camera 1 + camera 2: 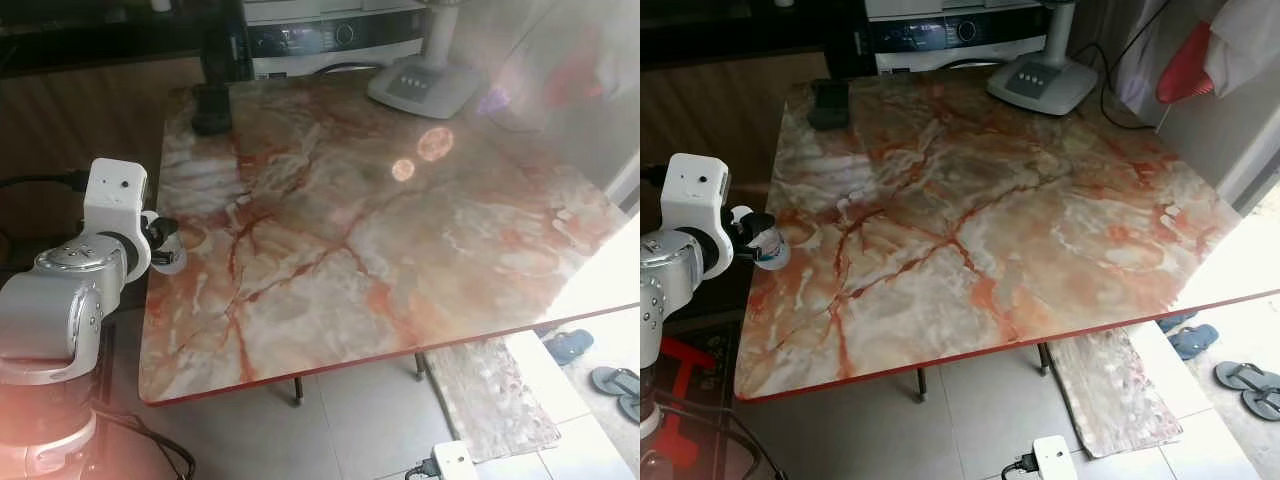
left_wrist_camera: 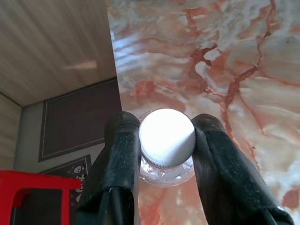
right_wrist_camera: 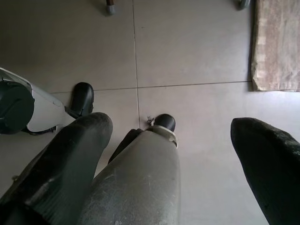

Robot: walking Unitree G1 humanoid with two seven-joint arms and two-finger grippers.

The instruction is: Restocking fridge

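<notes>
A small clear bottle with a white cap (image 2: 167, 138) is held at the left edge of the red-veined marble table (image 1: 400, 250). My left gripper (image 2: 165, 123) is shut on it, one black finger (image 2: 123, 154) on each side just below the cap. In the eye views the bottle (image 1: 771, 251) pokes out beyond my left wrist, higher than the tabletop rim. My right gripper (image 3: 173, 126) hangs low over the grey floor tiles, open, with nothing between its fingers.
A white fan base (image 1: 425, 85) and a black object (image 1: 212, 108) stand at the table's far side, before a white appliance (image 1: 320, 38). Slippers (image 1: 570, 345) and a rug (image 1: 490, 395) lie on the floor. A red stool (image 2: 28, 183) stands left of the table.
</notes>
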